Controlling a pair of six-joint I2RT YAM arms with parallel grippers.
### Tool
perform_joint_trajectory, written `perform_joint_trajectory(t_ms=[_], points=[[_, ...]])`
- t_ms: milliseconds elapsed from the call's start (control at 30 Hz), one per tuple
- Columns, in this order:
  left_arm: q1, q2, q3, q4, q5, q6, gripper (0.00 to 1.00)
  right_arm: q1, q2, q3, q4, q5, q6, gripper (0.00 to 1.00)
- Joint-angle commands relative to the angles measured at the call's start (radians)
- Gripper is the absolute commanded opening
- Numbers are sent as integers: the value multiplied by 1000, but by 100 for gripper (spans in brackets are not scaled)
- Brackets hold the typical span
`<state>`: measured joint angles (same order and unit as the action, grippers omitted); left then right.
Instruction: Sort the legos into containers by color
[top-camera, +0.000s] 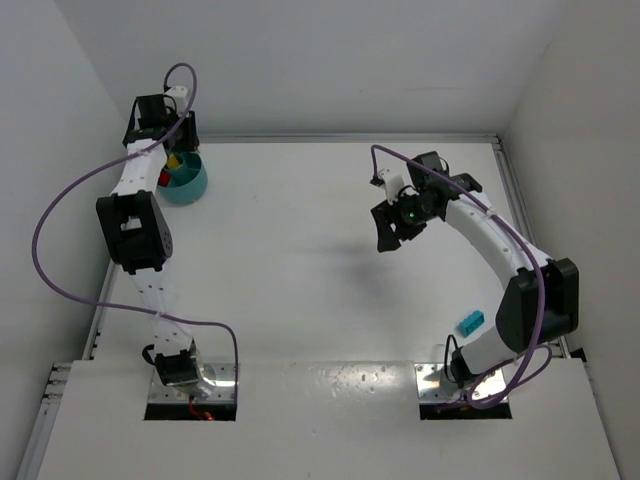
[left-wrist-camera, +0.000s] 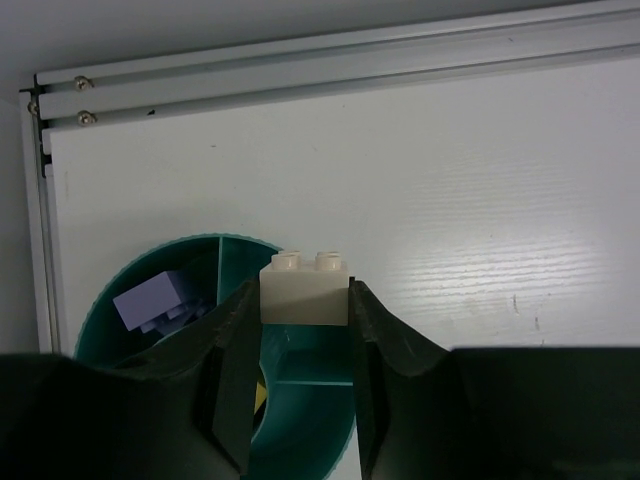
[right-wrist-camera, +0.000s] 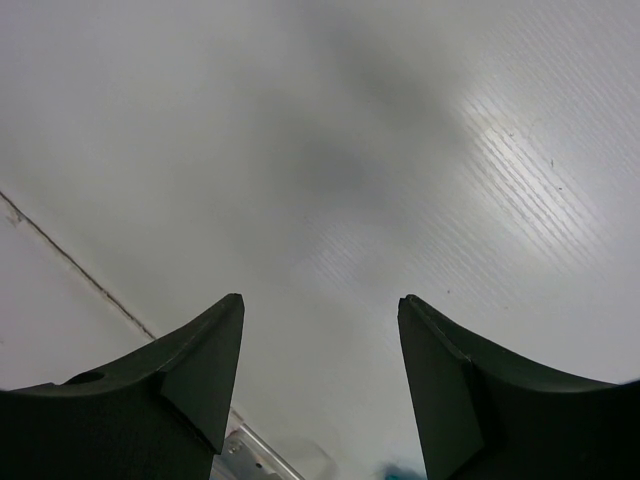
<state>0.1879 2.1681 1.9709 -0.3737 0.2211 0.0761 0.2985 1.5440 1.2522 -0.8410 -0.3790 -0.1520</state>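
My left gripper (left-wrist-camera: 303, 312) is shut on a cream-white lego brick (left-wrist-camera: 305, 285) and holds it above the far rim of the round teal bowl (left-wrist-camera: 105, 305). A purple brick (left-wrist-camera: 150, 300) lies in the bowl's left compartment, and a sliver of yellow (left-wrist-camera: 258, 398) shows lower down. In the top view the bowl (top-camera: 192, 186) sits at the far left, partly under my left gripper (top-camera: 168, 148), with a yellow brick (top-camera: 173, 160) and a red brick (top-camera: 163, 179) in it. My right gripper (top-camera: 396, 236) is open and empty above bare table (right-wrist-camera: 320, 310). A cyan brick (top-camera: 471, 321) lies near the right arm's base.
White walls close the table at the left, back and right. A metal rail (left-wrist-camera: 330, 65) runs along the far edge just behind the bowl. A purple cable (top-camera: 60, 200) loops off the left arm.
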Motion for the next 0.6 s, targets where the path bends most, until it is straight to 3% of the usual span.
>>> perform_joint_trajectory(t_ms=[0, 433, 533, 567], points=[[13, 16, 65, -2, 17, 30, 14, -6, -7, -2, 5, -21, 5, 64], [31, 36, 77, -56, 17, 63, 21, -6, 11, 16, -4, 0, 5, 62], [41, 36, 77, -56, 17, 63, 28, -6, 11, 16, -4, 26, -4, 64], [50, 36, 77, -65, 17, 73, 36, -6, 11, 16, -13, 35, -4, 65]])
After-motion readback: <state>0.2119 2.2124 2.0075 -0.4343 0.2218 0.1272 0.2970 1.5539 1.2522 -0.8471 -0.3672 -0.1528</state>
